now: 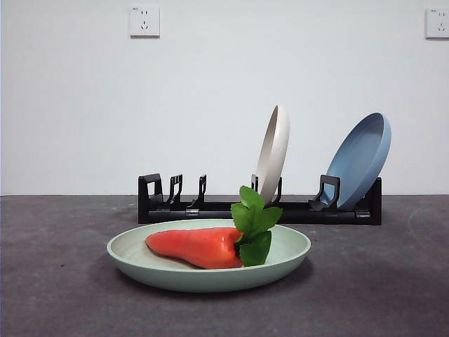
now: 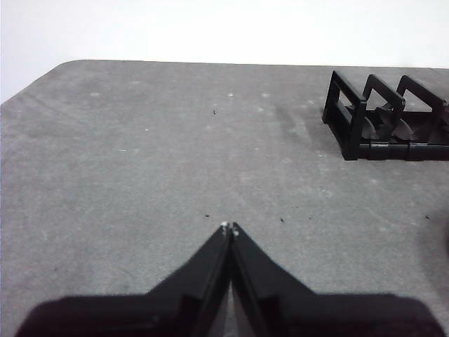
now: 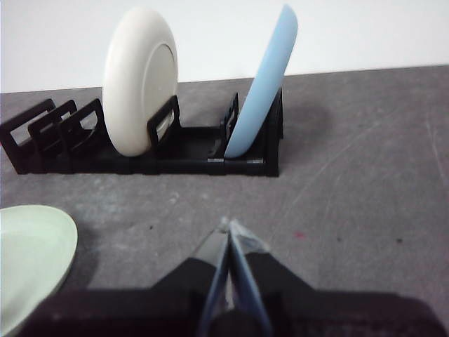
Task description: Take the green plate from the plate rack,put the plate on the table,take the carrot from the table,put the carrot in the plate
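**Carrot lies in the green plate; both my pincers clenched on nothing**

The glossy orange-red toy carrot (image 1: 200,247) with its green leaf tuft lies inside the shallow, pale sage green round plate (image 1: 175,277), which sits flat on the dark grey mottled table (image 1: 63,281) toward the front edge. Behind it, nearer the back edge, stands the long low black plastic plate rack (image 1: 210,209), holding an upright cream plate (image 1: 272,151) and a tilted blue plate (image 1: 359,160). My left gripper (image 2: 229,227) hovers over bare tabletop beside the rack's empty end, jaws pressed together. My right gripper (image 3: 227,226) is likewise clenched and empty, near the green plate's rim
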`<state>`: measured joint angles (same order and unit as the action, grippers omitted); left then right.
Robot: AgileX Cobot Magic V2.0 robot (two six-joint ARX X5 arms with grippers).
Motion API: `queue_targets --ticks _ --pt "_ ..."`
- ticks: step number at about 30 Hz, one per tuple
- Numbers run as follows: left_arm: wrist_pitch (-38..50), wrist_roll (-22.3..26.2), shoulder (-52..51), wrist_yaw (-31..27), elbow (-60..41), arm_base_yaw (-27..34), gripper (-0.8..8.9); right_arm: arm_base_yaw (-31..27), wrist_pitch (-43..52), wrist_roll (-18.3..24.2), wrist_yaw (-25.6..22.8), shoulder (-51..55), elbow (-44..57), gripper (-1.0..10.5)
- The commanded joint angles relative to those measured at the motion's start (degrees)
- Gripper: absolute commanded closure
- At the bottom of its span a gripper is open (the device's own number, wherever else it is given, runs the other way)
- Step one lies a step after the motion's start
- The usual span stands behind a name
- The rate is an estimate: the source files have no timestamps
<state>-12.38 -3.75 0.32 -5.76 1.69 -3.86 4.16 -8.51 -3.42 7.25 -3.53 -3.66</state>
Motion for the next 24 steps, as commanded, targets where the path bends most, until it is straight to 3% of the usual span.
queue_targets --ticks 1,24 --pt "-0.15 -0.55 -0.13 0.07 -0.52 0.15 8.16 0.02 -0.28 -1.46 -0.17 1.29 1.92 9.5" --pt "-0.15 -0.55 -0.13 0.04 -0.52 0.15 8.16 0.02 -1.4 -3.17 -0.2 3.15 3.32 9.5"
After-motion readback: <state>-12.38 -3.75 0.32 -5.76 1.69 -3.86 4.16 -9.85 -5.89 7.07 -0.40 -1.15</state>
